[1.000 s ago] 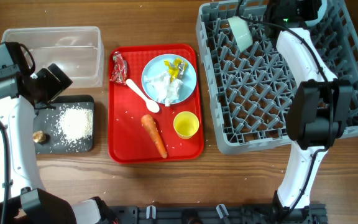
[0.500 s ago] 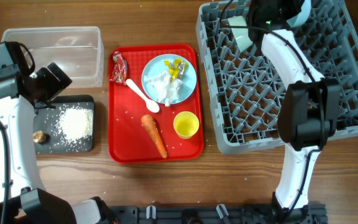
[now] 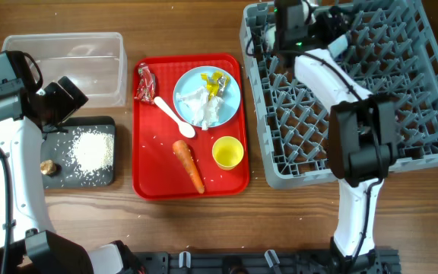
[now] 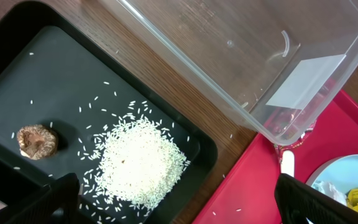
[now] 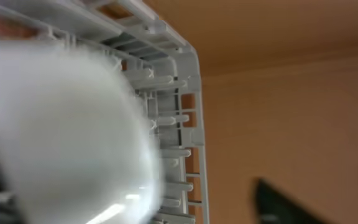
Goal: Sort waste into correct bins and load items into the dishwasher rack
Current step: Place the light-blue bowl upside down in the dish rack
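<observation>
My right gripper (image 3: 287, 30) hangs over the back of the grey dishwasher rack (image 3: 432, 114). In the right wrist view a pale blue bowl (image 5: 61, 124) fills the left, blurred, among the pegs. One dark finger (image 5: 284, 202) stands well apart from it, so the jaws are open. On the red tray lie a blue plate (image 3: 230, 80) with white tissue (image 3: 202, 106) and a yellow wrapper (image 3: 217, 82), a red wrapper (image 3: 144, 82), a white spoon (image 3: 175, 118), a carrot (image 3: 189, 166) and a yellow cup (image 3: 227, 152). My left gripper (image 4: 179, 208) is open above the black tray (image 4: 36, 74), which holds rice (image 4: 138, 162) and a brown lump (image 4: 36, 141).
The clear tub (image 3: 90, 46) stands at the back left, behind the black tray (image 3: 105, 179). The flat red tray (image 3: 147, 179) lies between the bins and the rack. A few rice grains are scattered on the red tray and the wooden table.
My right arm has swung left along the rack's back edge, and its jaws have opened. The left arm has not moved.
</observation>
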Controlling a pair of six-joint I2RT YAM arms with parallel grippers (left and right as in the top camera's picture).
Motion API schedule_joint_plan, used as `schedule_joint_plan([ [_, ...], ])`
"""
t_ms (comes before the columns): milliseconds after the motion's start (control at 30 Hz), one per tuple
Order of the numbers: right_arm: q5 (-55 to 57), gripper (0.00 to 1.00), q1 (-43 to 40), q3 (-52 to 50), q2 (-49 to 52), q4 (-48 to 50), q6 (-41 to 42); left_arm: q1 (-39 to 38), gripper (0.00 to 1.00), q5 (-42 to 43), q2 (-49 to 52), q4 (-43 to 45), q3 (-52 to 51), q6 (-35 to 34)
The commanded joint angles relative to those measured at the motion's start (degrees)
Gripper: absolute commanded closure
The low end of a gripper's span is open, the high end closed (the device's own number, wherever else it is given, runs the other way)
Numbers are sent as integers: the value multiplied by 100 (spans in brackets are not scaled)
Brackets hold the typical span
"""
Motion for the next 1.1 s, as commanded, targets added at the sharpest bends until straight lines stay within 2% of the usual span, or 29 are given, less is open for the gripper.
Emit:
schedule_joint_plan([
  [0, 909, 0, 66, -9, 92, 560, -46, 26, 0, -79, 15, -9, 70, -9],
  [100, 907, 0, 4, -4, 59, 1191, -352, 26, 0, -76, 15, 9, 70, -9],
  [167, 909, 0, -33, -2, -7, 2557, -1241, 26, 0, -76, 15, 42, 70, -11],
  [267, 916, 0, -31, -2, -48, 5563, -3486, 26, 0, -74, 15, 44, 70, -11],
  [300, 964, 0, -20, -2, -46, 6013, -3858, 26, 0, -76, 15, 46, 70, -11],
  [333, 1060, 0, -11, -4, -46, 5893, -3821, 26, 0, -76, 15, 46, 70, -11],
  [467, 1193, 0, 105, -4, -46, 4199, -2304, 26, 0, -76, 15, 42, 70, -11],
  [567, 1342, 0, 98, -4, -46, 4138, -1781, 26, 0, -76, 15, 44, 70, -9],
  [733, 1316, 1, 11, -4, -46, 4129, -1523, 26, 0, -76, 15, 79, 70, -11],
  [800, 1300, 2, 50, -4, -46, 3832, -1237, 26, 0, -76, 15, 109, 70, -11],
  [900, 1012, 3, 219, -4, -105, 2811, -140, 26, 0, -76, 15, 127, 70, -11],
  [933, 505, 3, 319, -4, -291, 2015, 575, 26, 0, -76, 17, 127, 70, -11],
  [1000, -1947, 4, 413, 103, -1043, -529, 2835, 26, 0, -74, 20, 127, 70, -11],
  [1033, -3534, 7, 323, 271, -1427, -1366, 3727, 26, 0, -74, 20, 125, 70, -11],
  [1067, -5482, 7, 120, 435, -1910, -1759, 4280, 26, 0, -74, 20, 107, 70, -11],
])
